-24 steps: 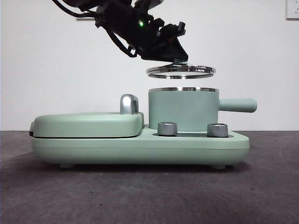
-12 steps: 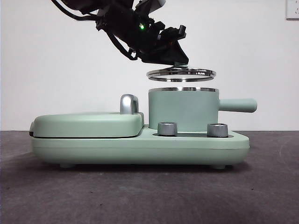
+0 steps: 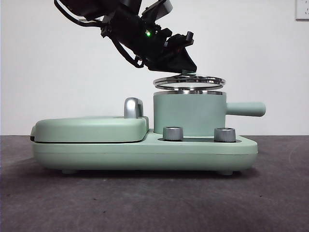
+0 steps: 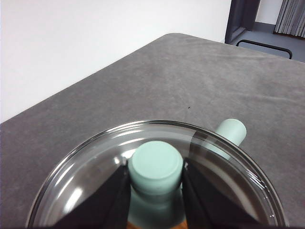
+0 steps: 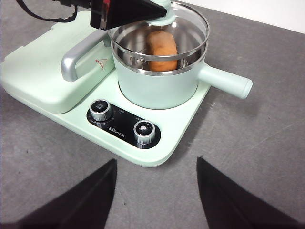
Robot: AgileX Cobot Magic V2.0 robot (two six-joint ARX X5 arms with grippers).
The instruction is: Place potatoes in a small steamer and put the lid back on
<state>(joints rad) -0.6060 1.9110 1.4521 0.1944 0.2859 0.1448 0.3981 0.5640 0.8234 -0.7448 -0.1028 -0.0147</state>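
Note:
The small steamer (image 3: 189,115) stands on the mint-green appliance base (image 3: 145,152), its handle (image 3: 246,108) pointing right. The orange-brown potato (image 5: 161,49) lies inside the steamer (image 5: 157,81). My left gripper (image 4: 156,179) is shut on the mint-green knob (image 4: 156,164) of the glass lid (image 4: 95,171). It holds the lid (image 3: 189,81) just above the steamer's steel rim, slightly tilted. In the right wrist view the lid (image 5: 190,24) hovers over the pot. My right gripper (image 5: 155,191) is open and empty, above the table in front of the appliance.
A flat mint-green griddle cover (image 3: 89,128) with a chrome handle (image 3: 133,107) lies left of the steamer. Two chrome dials (image 3: 173,133) (image 3: 224,134) sit on the base's front. The grey table (image 3: 154,203) spreads in front.
My left gripper has lowered the lid from well above the steamer to just over its rim.

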